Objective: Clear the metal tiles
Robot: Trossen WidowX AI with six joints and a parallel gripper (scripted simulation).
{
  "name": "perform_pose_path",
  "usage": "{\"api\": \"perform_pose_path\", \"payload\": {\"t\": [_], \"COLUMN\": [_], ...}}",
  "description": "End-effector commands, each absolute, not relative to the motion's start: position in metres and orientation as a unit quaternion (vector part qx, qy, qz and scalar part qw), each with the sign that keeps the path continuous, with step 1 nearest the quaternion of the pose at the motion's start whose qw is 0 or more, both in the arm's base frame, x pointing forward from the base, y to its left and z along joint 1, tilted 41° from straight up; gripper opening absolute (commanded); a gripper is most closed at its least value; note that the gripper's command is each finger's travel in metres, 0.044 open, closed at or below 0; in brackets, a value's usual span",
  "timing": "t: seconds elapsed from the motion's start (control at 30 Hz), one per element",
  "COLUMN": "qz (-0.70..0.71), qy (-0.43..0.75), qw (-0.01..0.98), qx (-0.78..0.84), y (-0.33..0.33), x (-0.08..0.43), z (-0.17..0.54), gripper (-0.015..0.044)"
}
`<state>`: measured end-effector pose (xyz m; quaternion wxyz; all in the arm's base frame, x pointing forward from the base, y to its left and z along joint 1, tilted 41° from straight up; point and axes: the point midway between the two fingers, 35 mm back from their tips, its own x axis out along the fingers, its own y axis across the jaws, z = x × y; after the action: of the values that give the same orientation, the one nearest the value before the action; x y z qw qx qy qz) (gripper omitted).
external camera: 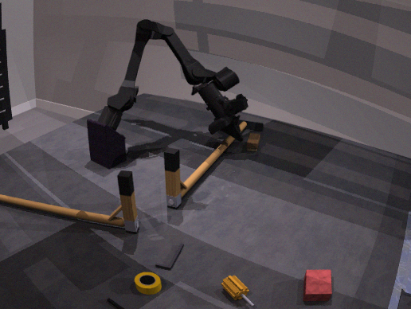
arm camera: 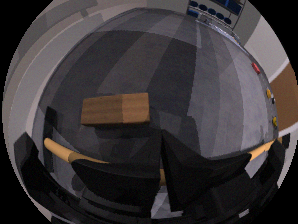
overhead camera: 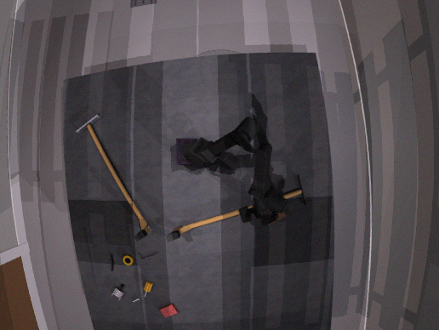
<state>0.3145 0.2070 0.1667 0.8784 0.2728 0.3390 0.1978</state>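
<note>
Two long wooden-handled tools lie on the table, each with a crosswise head and an upright black-capped grip. The right tool [overhead camera: 219, 218] [external camera: 203, 167] [arm camera: 59, 149] has a dark head and passes below my gripper [overhead camera: 274, 219] [external camera: 239, 138] [arm camera: 160, 132]. The left tool [overhead camera: 111, 170] [external camera: 52, 210] has a silvery head at the upper left of the top view. I cannot tell which is the long scraper. My gripper is shut and empty, low over the right tool's head-end half. A brown wooden block [external camera: 253, 142] [arm camera: 115, 109] is close beside that handle. Plate, tiles and catch box are not recognisable.
A yellow ring [overhead camera: 124, 261] [external camera: 148, 290], an orange ribbed piece [overhead camera: 148, 287] [external camera: 235, 287], a red block [overhead camera: 168, 310] [external camera: 318, 285] [arm camera: 256, 68] and a dark bent piece [external camera: 175, 255] lie beyond the tools' grip ends. The arm's purple base is left of the right tool.
</note>
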Motion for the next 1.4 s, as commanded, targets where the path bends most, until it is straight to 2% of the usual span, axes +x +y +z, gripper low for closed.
{"api": "perform_pose_path", "payload": {"t": [0.0, 1.13, 1.37], "qz": [0.201, 0.198, 0.173], "qy": [0.336, 0.348, 0.367], "qw": [0.879, 0.873, 0.875], "qx": [0.273, 0.278, 0.265], "y": [0.202, 0.162, 0.146], "x": [0.314, 0.299, 0.315], "z": [0.176, 0.222, 0.211], "gripper": [0.0000, 0.0000, 0.0000]}}
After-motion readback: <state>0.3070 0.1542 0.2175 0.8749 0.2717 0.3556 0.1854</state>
